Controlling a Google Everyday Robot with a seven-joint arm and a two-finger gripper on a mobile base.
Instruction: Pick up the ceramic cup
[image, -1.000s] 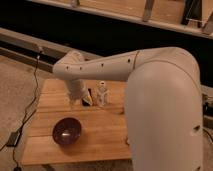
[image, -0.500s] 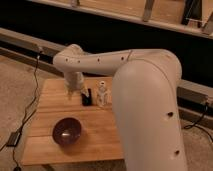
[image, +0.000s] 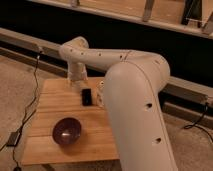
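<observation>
My gripper hangs at the end of the white arm, over the far left part of the wooden table. I cannot make out the ceramic cup; it may be hidden behind the gripper or the arm. A small dark upright object stands just right of and in front of the gripper. A small white bottle-like object stands beside it, partly covered by the arm.
A dark purple-brown bowl sits near the table's front left. My thick forearm covers the table's right side. A cable and a black box lie on the floor to the left. A rail runs behind the table.
The wrist and gripper have drawn back toward the table's far left edge. The dark object, the white bottle and the bowl have not moved.
</observation>
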